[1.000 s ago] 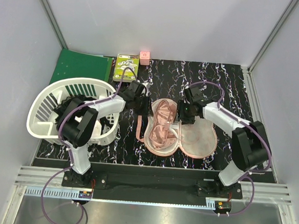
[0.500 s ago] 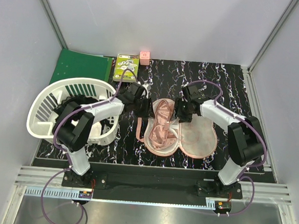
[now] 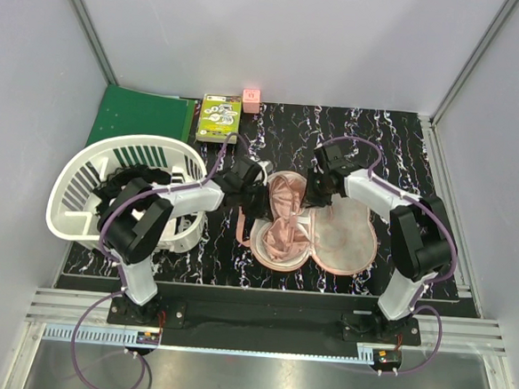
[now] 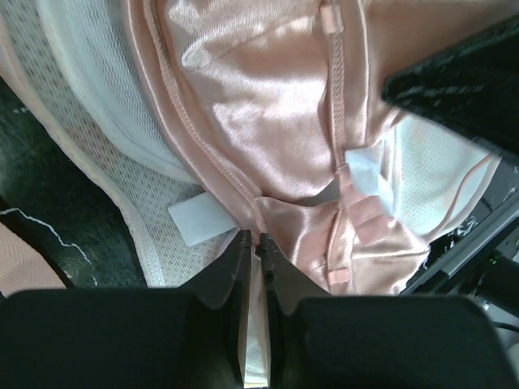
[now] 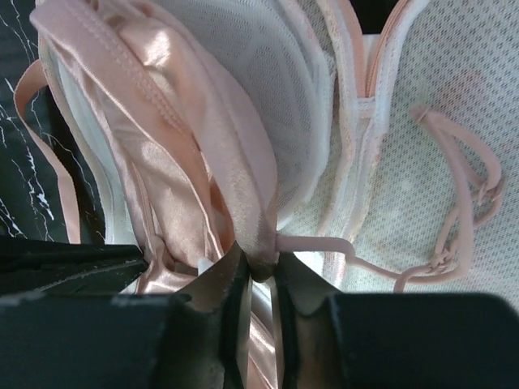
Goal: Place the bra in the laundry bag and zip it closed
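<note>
Bra (image 3: 285, 216) lies bunched in the left lobe of the laundry bag (image 3: 349, 245). The bag is spread open flat on the black marbled bench (image 3: 397, 142), its two lobes side by side with their white mesh inner faces turned up. The salmon satin is crumpled into shiny folds and fills most of that lobe. A thin pink strap (image 5: 458, 182) with its slider loops over the mesh of the right lobe, and a second strap (image 3: 241, 224) trails off the bag's left edge onto the bench.

The left pincer (image 4: 253, 241) reaches in from the left and is closed on the bra. Its tips pinch the stitched seam at the garment's edge, just beside a small white label (image 4: 199, 220) lying on the mesh. The right pincer (image 5: 259, 261) comes in from the right and is closed as well, gripping a raised fold of satin between its fingers. From above, the two pincers stand toward the far end of the left lobe, one on each side of the bra, near each other but apart.

Left of the bag a white slatted basket (image 3: 74, 192) sits on the bench with dark clothes in it, and the left arm passes over its right side. Behind the basket lies a green folder (image 3: 140, 115). Along the far edge of the bench stand a green and white box (image 3: 218, 118) and a small pink cube (image 3: 251, 96).
</note>
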`<action>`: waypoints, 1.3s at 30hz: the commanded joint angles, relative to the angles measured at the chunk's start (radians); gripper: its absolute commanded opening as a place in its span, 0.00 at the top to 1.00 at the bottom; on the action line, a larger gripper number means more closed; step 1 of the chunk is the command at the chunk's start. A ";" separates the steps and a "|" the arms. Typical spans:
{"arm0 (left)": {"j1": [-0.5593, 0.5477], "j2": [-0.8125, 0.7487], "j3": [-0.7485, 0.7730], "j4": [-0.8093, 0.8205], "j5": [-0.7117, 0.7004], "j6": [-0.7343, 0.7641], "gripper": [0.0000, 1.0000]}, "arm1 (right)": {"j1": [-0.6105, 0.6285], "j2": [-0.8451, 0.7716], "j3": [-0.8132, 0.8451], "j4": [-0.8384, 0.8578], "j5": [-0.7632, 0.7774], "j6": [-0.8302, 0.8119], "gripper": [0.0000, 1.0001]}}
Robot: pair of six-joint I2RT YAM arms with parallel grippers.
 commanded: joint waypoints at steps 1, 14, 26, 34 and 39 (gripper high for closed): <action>-0.023 -0.028 -0.037 0.058 0.027 -0.016 0.91 | -0.026 0.005 0.049 0.018 -0.008 -0.037 0.80; -0.033 -0.166 -0.034 -0.051 -0.091 0.030 0.58 | -0.034 -0.145 -0.055 -0.048 -0.111 -0.028 0.34; -0.122 -0.350 -0.111 -0.057 -0.050 -0.001 0.43 | -0.056 -0.494 -0.225 -0.197 0.005 0.049 0.00; -0.215 -0.364 -0.068 -0.020 -0.054 -0.044 0.46 | -0.434 -0.647 -0.403 -0.195 0.064 0.168 0.00; -0.217 -0.432 -0.117 0.006 -0.063 -0.071 0.49 | -0.647 -0.684 -0.509 -0.186 0.076 0.213 0.00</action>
